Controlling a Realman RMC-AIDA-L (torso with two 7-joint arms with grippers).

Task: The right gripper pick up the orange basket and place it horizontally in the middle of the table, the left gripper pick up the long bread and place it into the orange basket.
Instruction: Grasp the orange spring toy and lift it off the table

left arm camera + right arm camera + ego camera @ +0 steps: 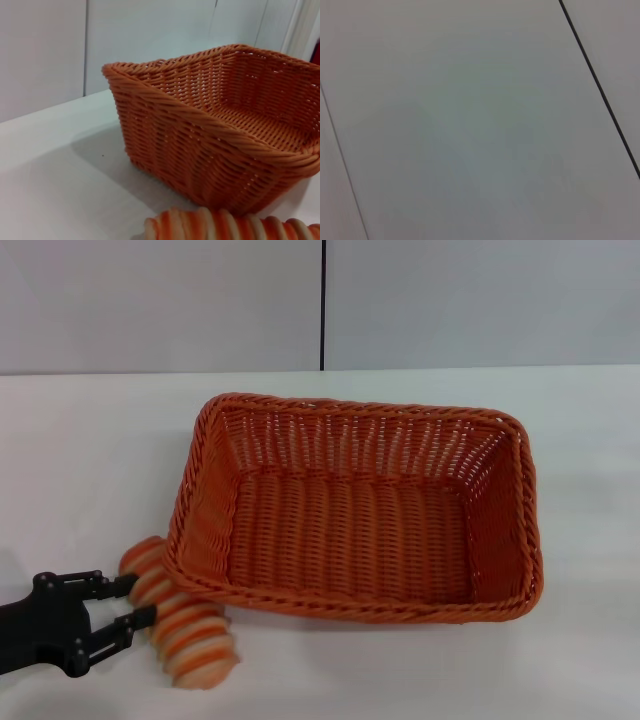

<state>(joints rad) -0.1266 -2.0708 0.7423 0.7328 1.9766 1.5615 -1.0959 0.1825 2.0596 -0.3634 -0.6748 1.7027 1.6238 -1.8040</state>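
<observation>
basket: the orange basket point(355, 510) lies lengthwise mid-table point(90, 460)
bread: the long bread point(180, 615) at its near-left corner, one end seemingly under the rim
left gripper point(128, 605): fingers closing on the bread, arm cut off
right gripper: unseen

- left gripper point(138, 602): matte black, two slim fingers point(112, 586) with linkage bars
- small pale screw heads at the pivots
- blocky black body behind

Behind my work I see a plain grey wall point(160, 300), split by a thin dark vertical seam point(323, 305). From my right wrist I see only grey panels crossed by a dark seam point(600, 85).
</observation>
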